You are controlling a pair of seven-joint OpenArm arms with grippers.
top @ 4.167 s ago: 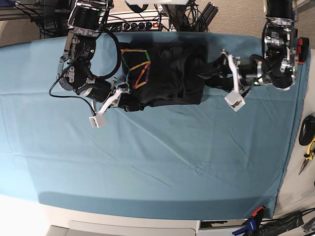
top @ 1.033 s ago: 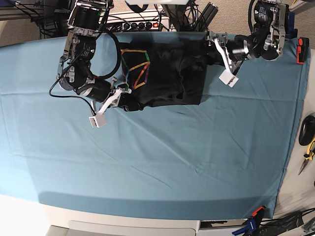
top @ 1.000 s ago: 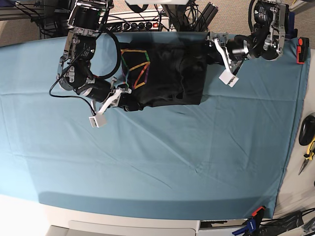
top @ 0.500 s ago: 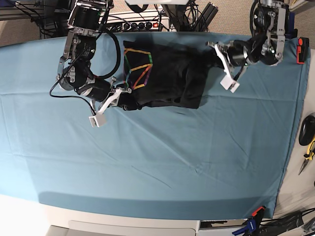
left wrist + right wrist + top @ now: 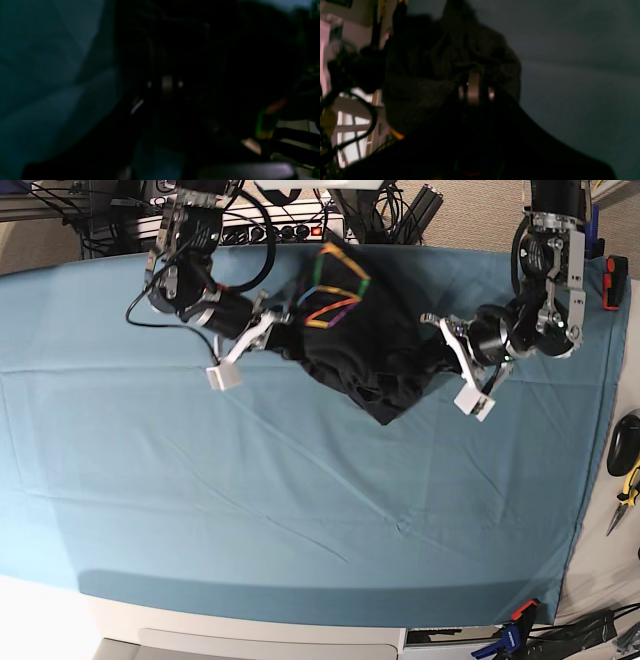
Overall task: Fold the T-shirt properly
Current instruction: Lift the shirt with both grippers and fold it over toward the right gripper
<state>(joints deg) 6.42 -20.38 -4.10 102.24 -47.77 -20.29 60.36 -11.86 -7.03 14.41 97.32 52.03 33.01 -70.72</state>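
The black T-shirt (image 5: 365, 345) hangs bunched between my two grippers above the teal table cloth (image 5: 300, 500), its rainbow print (image 5: 335, 288) turned up toward the back edge. On the base view's left, my right gripper (image 5: 268, 338) is shut on the shirt's left end. From the right side, my left gripper (image 5: 438, 352) is shut on the other end. A pointed corner of fabric droops toward the cloth between them. The left wrist view shows dark T-shirt (image 5: 225, 62) in the middle and right, teal cloth at the left. In the right wrist view, crumpled T-shirt (image 5: 425, 82) sits at the fingers.
A power strip (image 5: 280, 230) and cables lie behind the table's back edge. Pliers (image 5: 625, 485) and a black object (image 5: 622, 442) rest off the right edge, a red-black clamp (image 5: 612, 280) above them. Clamps (image 5: 510, 635) hold the cloth at the front right corner.
The shirt has left its flat place on the cloth and turned. My right gripper carried its end back and rightward; my left gripper closed on the other end and swung forward.
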